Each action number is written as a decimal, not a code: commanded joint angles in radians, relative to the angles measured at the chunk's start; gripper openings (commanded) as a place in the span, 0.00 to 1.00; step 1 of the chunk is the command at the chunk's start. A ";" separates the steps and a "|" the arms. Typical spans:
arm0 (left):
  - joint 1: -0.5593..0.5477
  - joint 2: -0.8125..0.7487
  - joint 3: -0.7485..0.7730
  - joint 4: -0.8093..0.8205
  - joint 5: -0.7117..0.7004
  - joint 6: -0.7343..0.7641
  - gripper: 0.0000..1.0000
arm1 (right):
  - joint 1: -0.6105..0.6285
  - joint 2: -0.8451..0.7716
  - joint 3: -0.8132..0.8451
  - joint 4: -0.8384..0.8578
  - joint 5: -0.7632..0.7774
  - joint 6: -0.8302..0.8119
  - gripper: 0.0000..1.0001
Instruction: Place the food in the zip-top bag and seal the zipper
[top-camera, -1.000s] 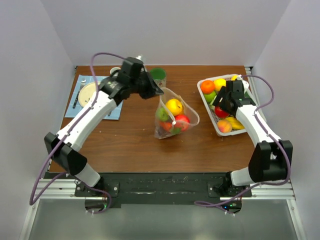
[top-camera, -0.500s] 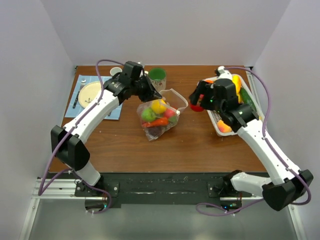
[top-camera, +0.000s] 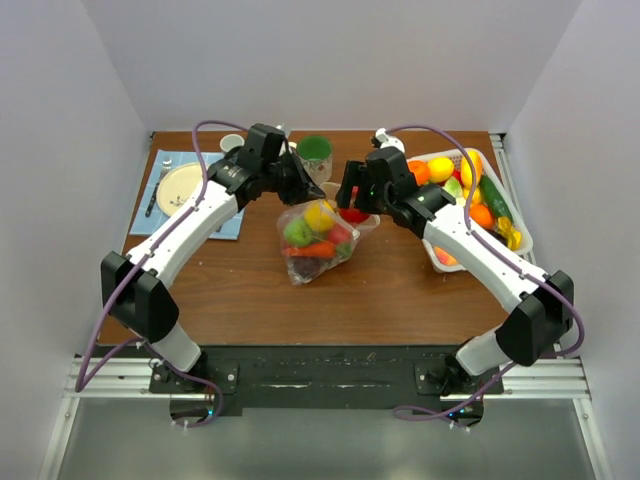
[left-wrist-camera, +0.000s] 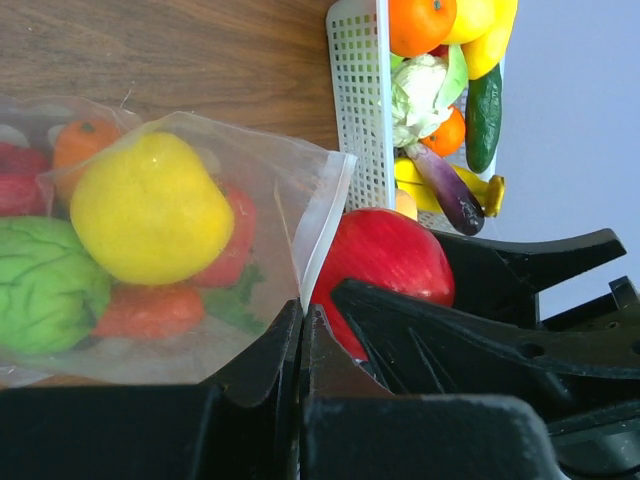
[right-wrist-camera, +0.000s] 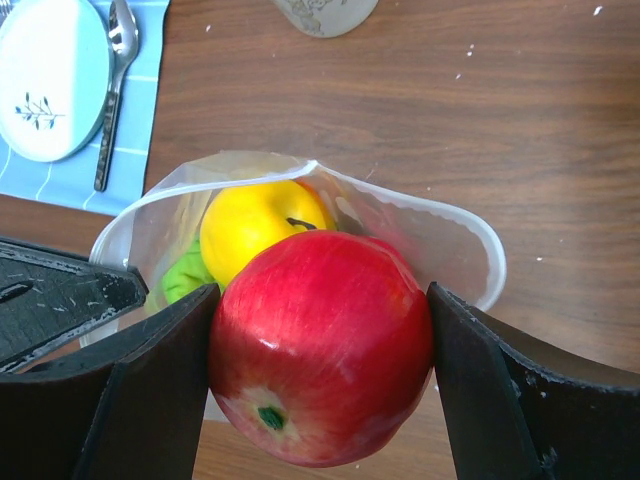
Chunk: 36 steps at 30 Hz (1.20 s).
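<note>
The clear zip-top bag (top-camera: 318, 238) lies mid-table with its mouth held open, holding a yellow fruit (left-wrist-camera: 150, 207), a green one (left-wrist-camera: 45, 285) and red and orange pieces. My left gripper (top-camera: 305, 187) is shut on the bag's mouth edge, the pale zipper strip (left-wrist-camera: 322, 225). My right gripper (top-camera: 352, 208) is shut on a red apple (right-wrist-camera: 320, 345) and holds it just above the open mouth (right-wrist-camera: 300, 200). The apple also shows in the left wrist view (left-wrist-camera: 385, 262).
A white slatted basket (top-camera: 436, 250) of more toy food stands at the right. A green cup (top-camera: 315, 152) stands at the back. A plate (top-camera: 178, 186) with cutlery on a blue mat (top-camera: 230, 225) lies at the far left.
My right gripper has carried the red apple left from the basket to just above the bag's mouth. The left gripper pulled the bag leftward earlier and has moved down since.
</note>
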 joint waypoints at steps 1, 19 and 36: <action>-0.005 -0.048 0.022 0.050 0.051 -0.003 0.00 | 0.009 -0.031 0.006 0.054 0.056 0.016 0.48; -0.016 -0.085 0.069 0.052 0.070 -0.007 0.00 | 0.009 -0.028 -0.004 0.062 0.015 0.029 0.96; -0.016 -0.092 0.066 0.064 0.074 -0.007 0.00 | -0.202 -0.242 -0.171 -0.032 -0.038 0.026 0.81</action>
